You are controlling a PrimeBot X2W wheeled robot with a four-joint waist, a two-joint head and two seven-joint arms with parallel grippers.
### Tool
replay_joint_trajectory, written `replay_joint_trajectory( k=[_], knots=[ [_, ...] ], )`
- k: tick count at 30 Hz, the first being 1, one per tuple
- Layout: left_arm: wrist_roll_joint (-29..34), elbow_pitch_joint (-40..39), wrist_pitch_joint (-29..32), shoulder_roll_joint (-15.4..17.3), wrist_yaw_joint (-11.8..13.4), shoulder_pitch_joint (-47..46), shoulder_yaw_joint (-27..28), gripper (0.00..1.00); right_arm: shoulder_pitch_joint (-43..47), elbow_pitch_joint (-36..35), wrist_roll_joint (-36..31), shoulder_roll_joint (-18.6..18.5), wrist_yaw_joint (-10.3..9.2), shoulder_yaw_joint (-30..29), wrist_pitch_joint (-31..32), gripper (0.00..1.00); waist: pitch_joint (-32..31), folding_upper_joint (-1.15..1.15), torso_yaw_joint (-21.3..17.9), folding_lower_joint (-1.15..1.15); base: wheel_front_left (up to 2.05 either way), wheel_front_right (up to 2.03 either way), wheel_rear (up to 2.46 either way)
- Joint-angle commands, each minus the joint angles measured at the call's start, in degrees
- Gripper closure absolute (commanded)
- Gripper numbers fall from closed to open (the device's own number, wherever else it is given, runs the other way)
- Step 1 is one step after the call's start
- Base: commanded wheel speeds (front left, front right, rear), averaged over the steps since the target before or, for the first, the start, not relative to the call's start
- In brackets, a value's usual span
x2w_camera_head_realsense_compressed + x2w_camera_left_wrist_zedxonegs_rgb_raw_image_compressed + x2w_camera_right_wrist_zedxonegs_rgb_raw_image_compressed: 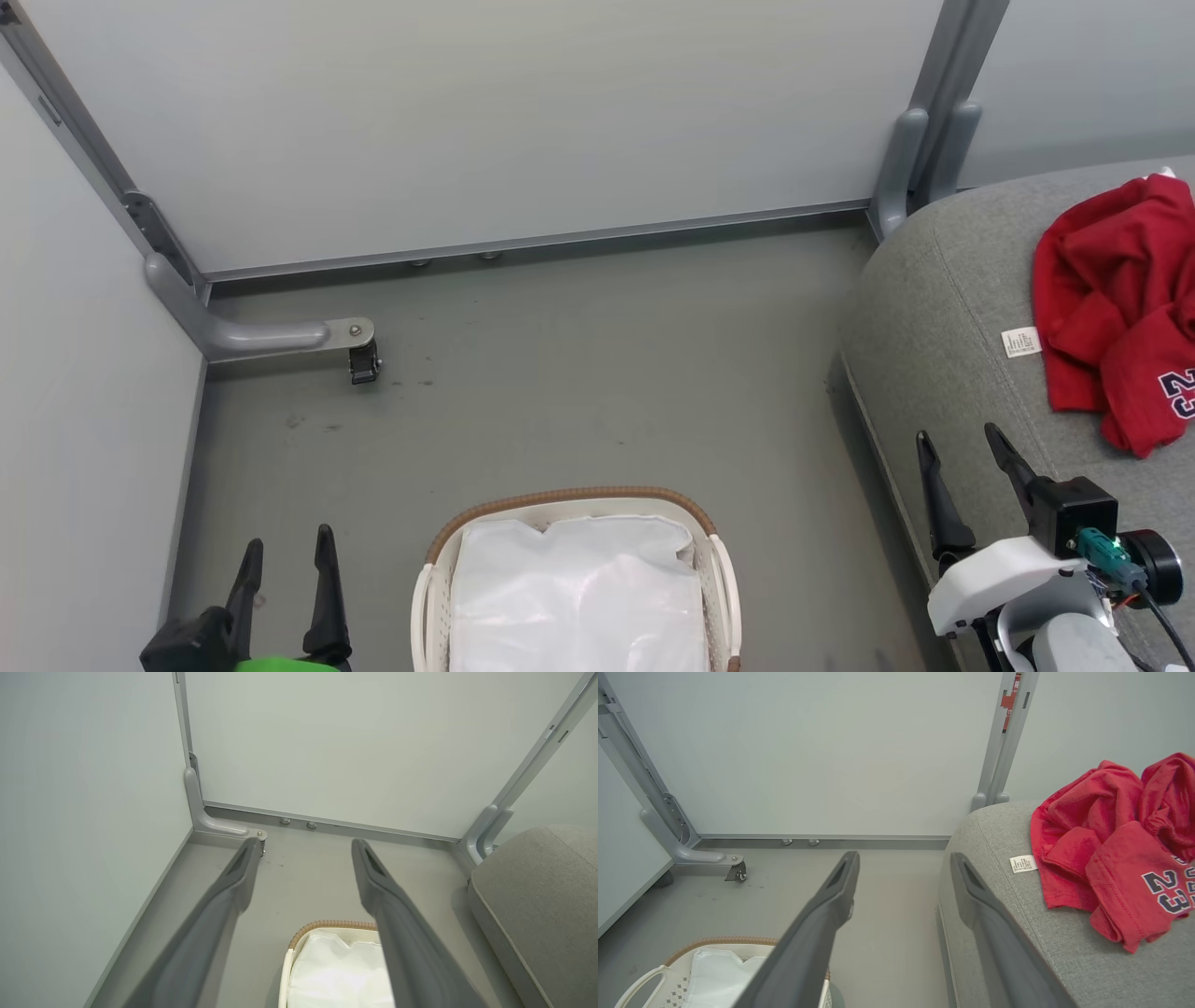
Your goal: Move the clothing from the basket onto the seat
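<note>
Here's the red clothing [1120, 308], heaped on top of the grey seat [943, 308] at the right, well apart from both pincers. From the right pincer [957, 434] in the head view, the heap sits at about two o'clock. In the right wrist view it lies out at three o'clock, just past the small white tag [1020, 342] sticking out from its edge. That right pincer is spread wide, nothing between its fingers, one finger over the seat's edge and the other over the grey floor [597, 373].

Down at the lower left, the left pincer [289, 539] is spread too and carries nothing. The clothing is far off at between two and three o'clock from it, and the laundry basket [569, 495] is near at three o'clock.

Counting now: one heap that looks like two garments, a plain red one and a jersey showing the number 23, bunched so their edges are hard to separate. One basket, lined with one white liner sheet [579, 588]. One seat, one tag, two pincers.
</note>
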Motion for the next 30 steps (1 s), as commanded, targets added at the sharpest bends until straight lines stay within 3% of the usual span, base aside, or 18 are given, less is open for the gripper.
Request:
replay_joint_trajectory(
  k=[1,3,4,8,30],
  knots=[
    [-0.82,0.26,-0.02,0.08,0.02,0.89,-0.41,0.00,0.82,0.33,-0.06,-0.10,-0.08,-0.07,-0.11,0.00,-0.36,0.00,0.34,0.01,0.00,0.00,0.00],
    [-1.70,0.90,-0.02,0.07,0.02,0.84,-1.04,0.00,1.23,0.64,0.04,-0.08,-0.08,-0.31,-0.10,0.00,-0.59,0.00,0.56,0.01,0.00,0.00,0.00],
    [-1.70,1.02,0.01,-0.07,0.00,0.23,-1.22,1.00,0.30,0.71,0.01,0.09,0.00,-0.16,0.00,1.00,-0.49,0.00,0.44,0.01,0.00,0.00,0.00],
    [-2.75,2.39,0.29,-0.25,0.00,0.24,-1.28,1.00,0.59,2.41,1.07,0.59,0.00,-0.50,0.55,1.00,-0.53,0.00,0.49,0.01,0.00,0.00,0.00],
    [-23.34,0.92,5.96,0.12,0.00,-2.78,0.28,1.00,0.63,-0.12,25.59,0.46,-0.01,-0.90,6.31,1.00,-0.67,0.00,0.91,0.01,0.00,0.00,0.00]
  ],
)
